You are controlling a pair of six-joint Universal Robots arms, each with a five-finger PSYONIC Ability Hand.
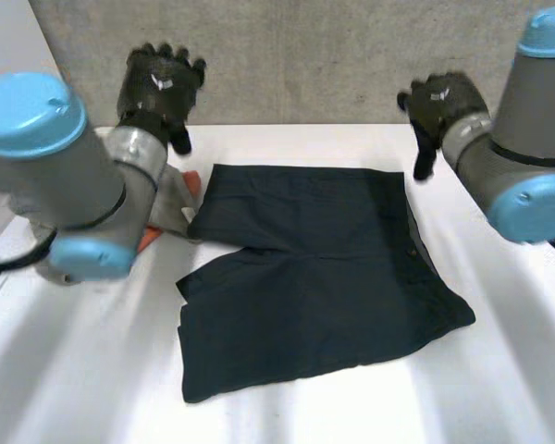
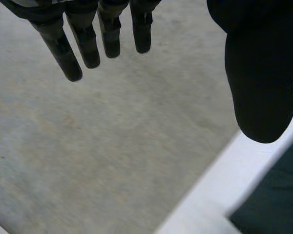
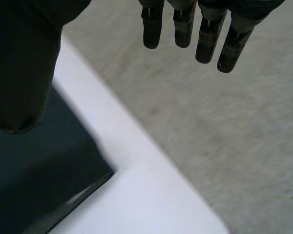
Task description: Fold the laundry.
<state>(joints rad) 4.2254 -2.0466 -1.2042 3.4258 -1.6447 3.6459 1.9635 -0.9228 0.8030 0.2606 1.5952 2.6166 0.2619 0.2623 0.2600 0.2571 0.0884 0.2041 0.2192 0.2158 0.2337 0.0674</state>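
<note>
A dark navy garment (image 1: pixel 310 277), spread out unfolded, lies flat in the middle of the white table (image 1: pixel 74 370). My left hand (image 1: pixel 160 85) hovers above the table's far left, beyond the garment's far left corner, with fingers (image 2: pixel 83 41) straight and empty. My right hand (image 1: pixel 437 104) hangs above the far right corner of the garment, its fingers (image 3: pixel 200 31) straight too, holding nothing. A corner of the dark garment (image 3: pixel 44 175) lies under the right thumb, and a bit of the garment (image 2: pixel 276 200) shows beside the left thumb.
A small heap of orange and grey cloth (image 1: pixel 171 208) lies at the garment's left, under my left arm. A grey wall (image 1: pixel 305 55) rises right behind the table's far edge.
</note>
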